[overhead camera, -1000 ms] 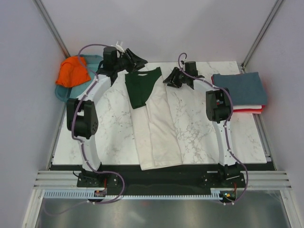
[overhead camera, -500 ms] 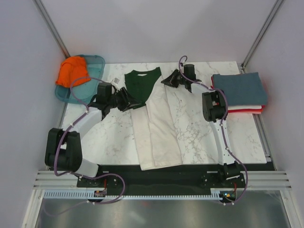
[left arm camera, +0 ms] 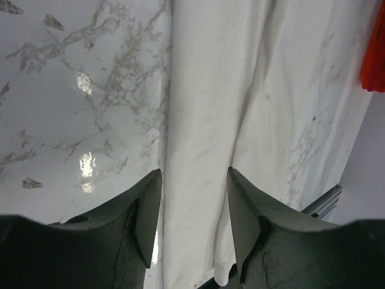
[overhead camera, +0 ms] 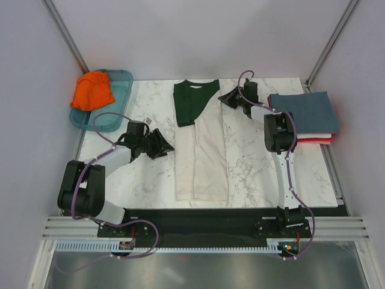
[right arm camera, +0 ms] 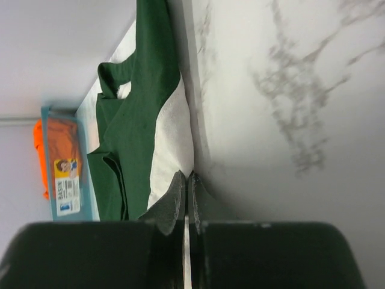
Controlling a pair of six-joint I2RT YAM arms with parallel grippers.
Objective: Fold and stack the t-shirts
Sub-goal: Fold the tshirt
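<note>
Cream tee (overhead camera: 203, 153) lengthwise near-far, collar far | left hand (left arm camera: 194, 180) apart | right hand (right arm camera: 185, 179) clamped on its edge

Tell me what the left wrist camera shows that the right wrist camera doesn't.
Left wrist only: the left gripper, open, facing the cream shirt's plain body, and a red cloth sliver. Right wrist only: the right gripper, pinched shut at that shirt's edge, its green top, the orange shirt, the teal tray. Both: the cream shirt and marble table.

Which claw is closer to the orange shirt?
Left. The left claw is right of the orange shirt, closer to the robot. The right claw is farther, across the cream shirt, pinching its edge.
</note>
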